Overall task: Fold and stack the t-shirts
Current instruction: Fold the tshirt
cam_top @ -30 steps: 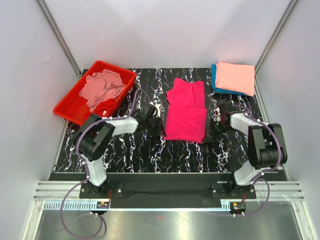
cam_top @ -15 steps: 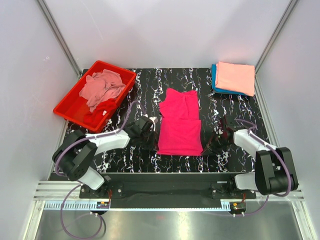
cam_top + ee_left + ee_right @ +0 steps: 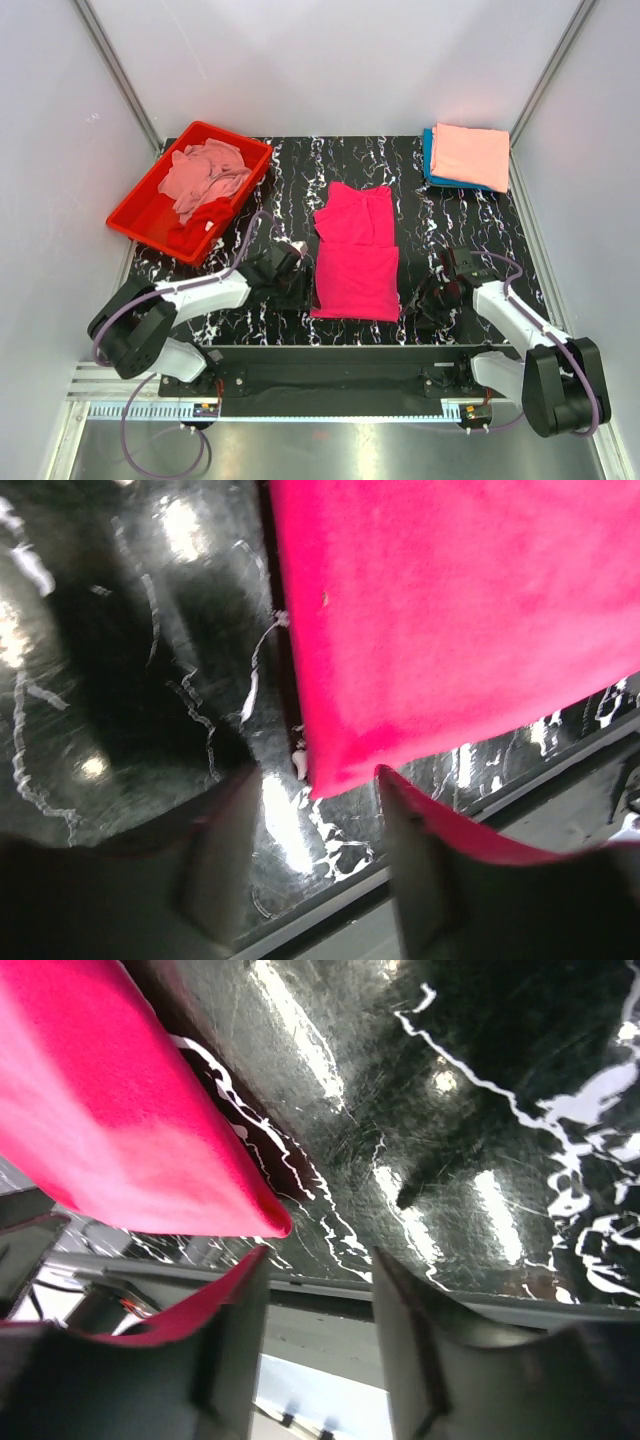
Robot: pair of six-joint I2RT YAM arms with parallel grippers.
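A hot pink t-shirt lies folded lengthwise in the middle of the black marbled table. My left gripper is open at its near left corner, which lies right at the gap between the fingertips in the left wrist view, the left gripper over the pink t-shirt. My right gripper is open just off its near right corner; in the right wrist view the right gripper holds nothing and the pink t-shirt ends beside its left finger. A salmon t-shirt sits folded on a teal t-shirt at the back right.
A red plastic tray at the back left holds a crumpled dusty pink t-shirt and a red t-shirt. The table's near edge and a metal rail run just in front of both grippers. White walls close in both sides.
Both arms drew back toward the near edge, dragging the pink t-shirt with them. Both grippers, shut on its near corners before, have opened and let it go.
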